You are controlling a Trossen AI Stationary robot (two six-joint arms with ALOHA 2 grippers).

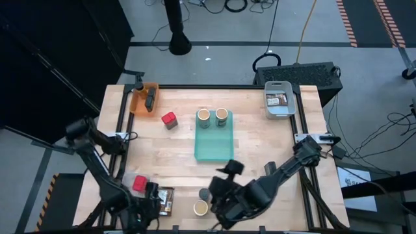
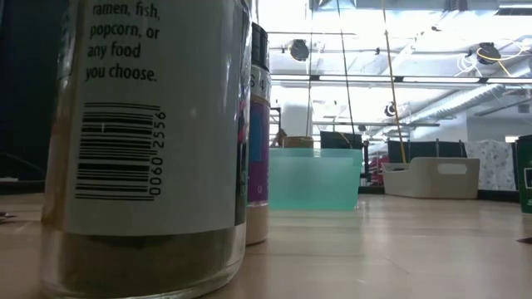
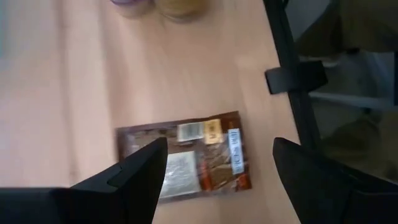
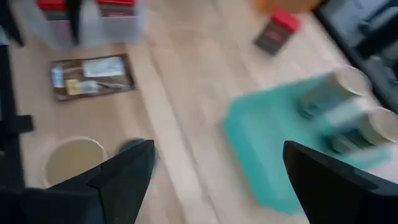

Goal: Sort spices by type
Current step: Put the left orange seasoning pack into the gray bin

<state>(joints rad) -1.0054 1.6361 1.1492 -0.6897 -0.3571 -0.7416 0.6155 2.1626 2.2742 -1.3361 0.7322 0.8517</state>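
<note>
A dark brown packet (image 3: 186,163) lies flat on the wood near the table's front left. My left gripper (image 3: 217,171) hovers open above it, one finger on each side, touching nothing. My right gripper (image 4: 217,177) is open above the front middle, over a tan jar (image 4: 74,160) and a small dark jar (image 4: 132,148) standing on the table. Two tan jars (image 1: 203,116) (image 1: 221,116) stand at the far end of the teal tray (image 1: 213,148). A red box (image 1: 169,119) stands left of the tray. In the low view the tan jar (image 2: 141,141) fills the foreground.
An orange bin (image 1: 138,103) with a dark item sits at the far left corner. A pale bin (image 1: 278,112) holding a brown packet is at the far right. A clear bin with red boxes (image 4: 81,18) stands at the front left, beside the packet. Bare wood lies right of the tray.
</note>
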